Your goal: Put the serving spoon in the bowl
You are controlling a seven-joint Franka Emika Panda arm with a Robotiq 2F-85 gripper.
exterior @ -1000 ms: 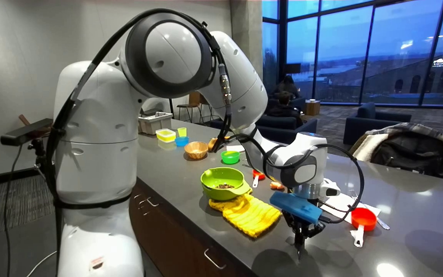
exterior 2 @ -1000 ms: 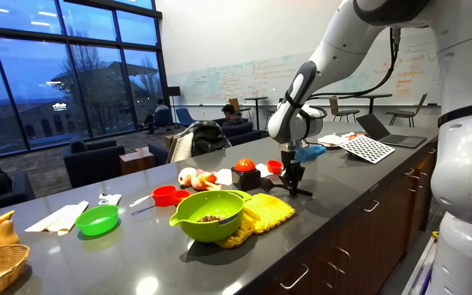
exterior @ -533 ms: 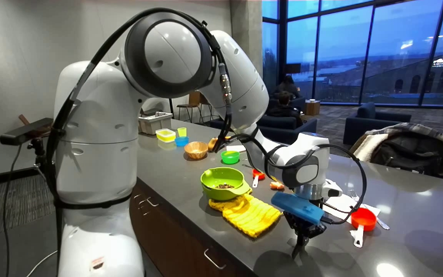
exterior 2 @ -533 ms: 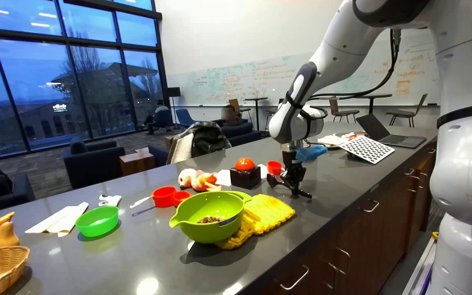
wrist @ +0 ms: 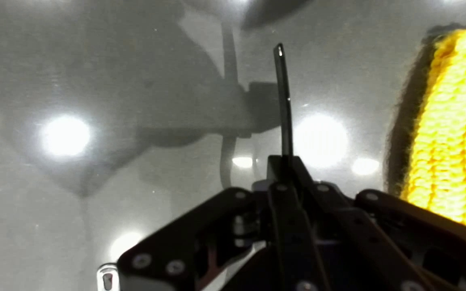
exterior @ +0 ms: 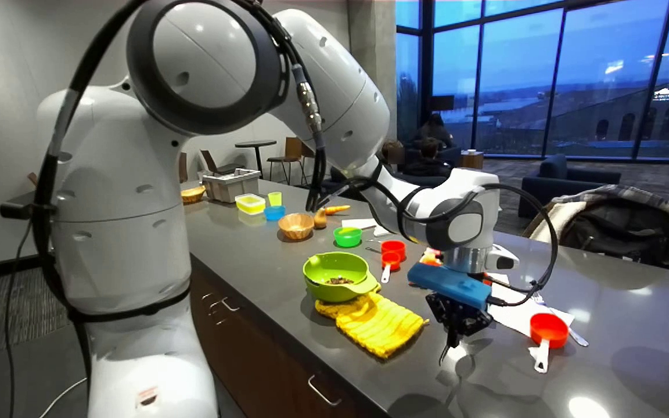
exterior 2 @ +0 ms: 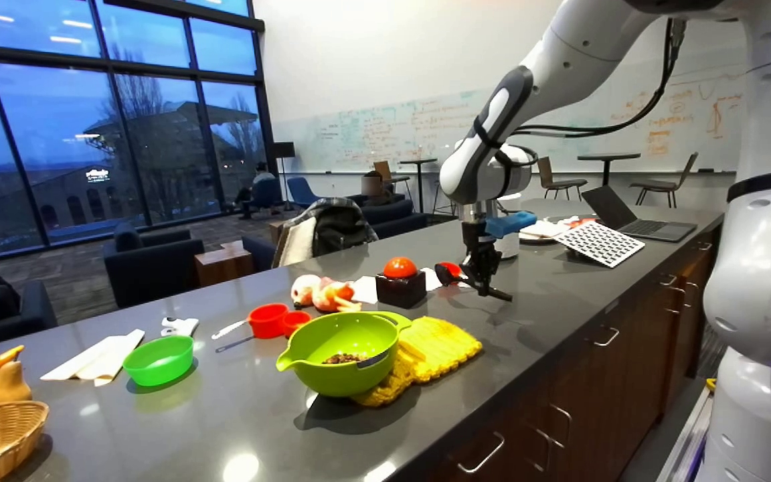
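While the green bowl (exterior 2: 328,380) stands off to one side, the serving spoon (wrist: 284,91) hangs above the counter (exterior 2: 178,428), held in the gripper (wrist: 286,162).
From here I see the fingers (wrist: 275,169) clamped on the spoon.

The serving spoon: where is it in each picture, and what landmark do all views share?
In an exterior view: serving spoon, low, right of centre, tip below the end effector.
In an exterior view: serving spoon, right of centre, head left of the end effector.
Wrist view: serving spoon, pointing up, right of centre.
Shared landmark: yellow cloth.
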